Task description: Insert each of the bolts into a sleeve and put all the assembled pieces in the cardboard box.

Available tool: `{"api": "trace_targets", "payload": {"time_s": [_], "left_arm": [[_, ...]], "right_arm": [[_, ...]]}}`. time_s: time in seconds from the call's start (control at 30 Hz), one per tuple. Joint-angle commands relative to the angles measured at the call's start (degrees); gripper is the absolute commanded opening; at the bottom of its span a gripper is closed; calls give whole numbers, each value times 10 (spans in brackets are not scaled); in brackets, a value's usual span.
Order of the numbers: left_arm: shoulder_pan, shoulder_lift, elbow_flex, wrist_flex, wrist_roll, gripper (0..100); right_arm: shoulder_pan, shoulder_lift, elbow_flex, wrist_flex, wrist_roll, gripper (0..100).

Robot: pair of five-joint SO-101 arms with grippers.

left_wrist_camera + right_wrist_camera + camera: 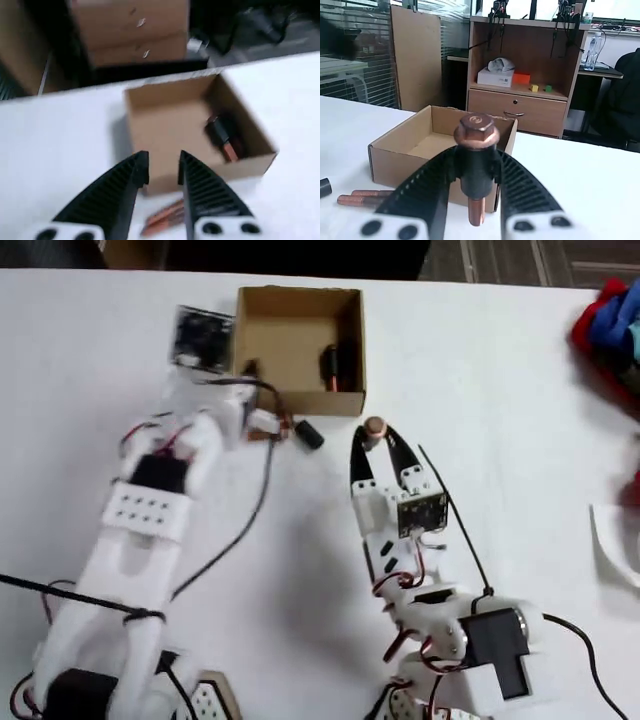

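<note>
right wrist view shows my right gripper [477, 167] clamped on a sleeved bolt [476, 132], its long axis upright. the cardboard box [390, 155] lies just beyond it, so i'd judge a short forward reach. left gripper [162, 162] stands parted above loose bolts [162, 217].

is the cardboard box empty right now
No, a bolt in its sleeve lies inside the cardboard box, close to one side wall.
</note>
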Motion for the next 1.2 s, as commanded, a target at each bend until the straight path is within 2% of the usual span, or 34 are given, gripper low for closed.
{"api": "trace_targets", "payload": {"time_s": [0.0,0.07,0.23,0.43,0.5,0.63,0.77,0.87,1.03,1.17], "left_arm": [[-48,-62,-29,133,-5,98],[-67,-70,-19,177,-4,98],[-58,-59,50,113,-5,98],[-58,-26,128,-11,-4,98],[-58,-2,130,-28,-3,98],[-62,82,109,-33,-4,100],[-86,171,75,-33,0,98],[-91,187,55,-23,0,99],[-86,191,50,-9,0,100],[-86,192,51,-9,0,99]], "right_arm": [[-3,-2,-4,-1,0,20],[0,-2,-4,0,0,20],[-2,-2,13,40,0,20],[-6,-4,-4,62,4,20],[-15,-5,-33,149,4,20],[-15,-17,-147,422,4,20],[-22,-75,-273,652,3,20],[-38,-119,-377,800,2,20],[-51,-102,-568,981,0,20],[-50,-2,-696,1058,0,20]]}}
